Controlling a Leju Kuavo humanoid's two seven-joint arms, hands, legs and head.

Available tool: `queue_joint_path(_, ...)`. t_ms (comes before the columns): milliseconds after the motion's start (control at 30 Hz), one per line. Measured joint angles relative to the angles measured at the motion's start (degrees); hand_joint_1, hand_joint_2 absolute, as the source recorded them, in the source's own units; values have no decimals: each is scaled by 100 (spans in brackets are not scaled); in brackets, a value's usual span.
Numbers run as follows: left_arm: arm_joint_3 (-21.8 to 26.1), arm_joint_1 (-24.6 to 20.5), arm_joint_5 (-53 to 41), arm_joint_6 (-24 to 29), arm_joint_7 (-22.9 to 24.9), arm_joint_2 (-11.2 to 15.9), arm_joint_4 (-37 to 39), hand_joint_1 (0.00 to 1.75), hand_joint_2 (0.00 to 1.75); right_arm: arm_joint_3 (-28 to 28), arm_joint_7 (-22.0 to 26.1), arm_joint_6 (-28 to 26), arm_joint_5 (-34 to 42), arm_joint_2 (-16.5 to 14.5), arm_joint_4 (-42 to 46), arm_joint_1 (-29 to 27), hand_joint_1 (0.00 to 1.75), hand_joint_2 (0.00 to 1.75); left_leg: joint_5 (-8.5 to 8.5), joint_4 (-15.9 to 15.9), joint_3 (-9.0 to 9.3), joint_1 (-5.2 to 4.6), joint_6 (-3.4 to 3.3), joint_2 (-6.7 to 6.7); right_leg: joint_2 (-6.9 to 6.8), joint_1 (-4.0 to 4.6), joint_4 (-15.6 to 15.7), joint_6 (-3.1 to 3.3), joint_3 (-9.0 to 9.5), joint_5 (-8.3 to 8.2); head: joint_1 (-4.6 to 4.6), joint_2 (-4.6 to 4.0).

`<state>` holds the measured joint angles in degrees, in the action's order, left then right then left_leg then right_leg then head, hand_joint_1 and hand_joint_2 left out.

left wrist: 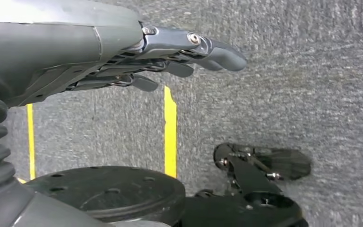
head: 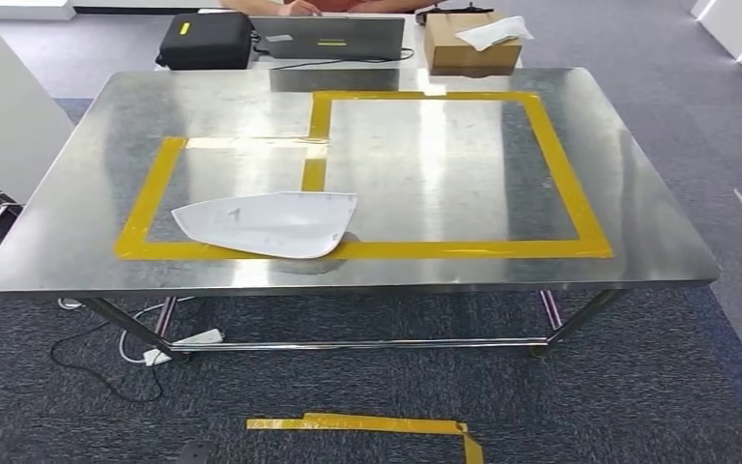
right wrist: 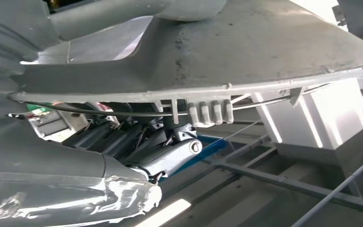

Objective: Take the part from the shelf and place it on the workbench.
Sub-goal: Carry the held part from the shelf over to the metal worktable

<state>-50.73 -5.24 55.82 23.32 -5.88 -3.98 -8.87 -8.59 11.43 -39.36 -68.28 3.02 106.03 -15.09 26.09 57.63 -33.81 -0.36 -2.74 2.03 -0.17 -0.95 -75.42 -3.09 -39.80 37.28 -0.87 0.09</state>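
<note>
Fingers, left: dark fingers (left wrist: 179, 68) lie straight and close together, slightly apart from the thick grey thumb, nothing between them; left hand (left wrist: 170, 56) hangs over grey carpet (left wrist: 288, 94) with yellow floor tape strips (left wrist: 169, 132).
Fingers, right: dark fingers (right wrist: 123, 137) curl up under a large light-grey moulded plastic part with clip tabs (right wrist: 246, 52); right hand (right wrist: 156, 151) grips that part from beneath, its edge and tabs resting just above the knuckles.
Held part surroundings: white shelf-like structure (right wrist: 312, 118) and grey metal frame bars (right wrist: 283, 182) beyond it.
Workbench: stainless-steel table with yellow tape outline (head: 77, 222), seen from the head view.
Part on workbench: white curved shell-shaped plastic part (head: 271, 224) lies near the front edge, left of centre, across the front tape line, pointed end toward the left edge.
Tape layout: small rectangle toward the front-left, larger rectangle reaching toward the back-right; white shell straddles the divider between them.
Behind back edge: black case (head: 205, 41), grey laptop (head: 328, 39), brown cardboard box with white paper on top (head: 469, 48), person's arms (head: 295, 6) at the laptop.
Under workbench: white power strip with cable (head: 188, 343) on carpet by the front-left leg.
Floor in front: yellow tape strip (head: 367, 425).
</note>
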Motion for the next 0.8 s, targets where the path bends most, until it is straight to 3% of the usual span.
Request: queue_joint_path(800, 0, 0, 0, 0, 0, 0, 0, 0, 175, 0, 0, 0, 0, 0, 0, 0, 175, 175, 0, 0, 0, 0, 0, 0, 0, 0, 0, 0, 0, 0, 0, 0)
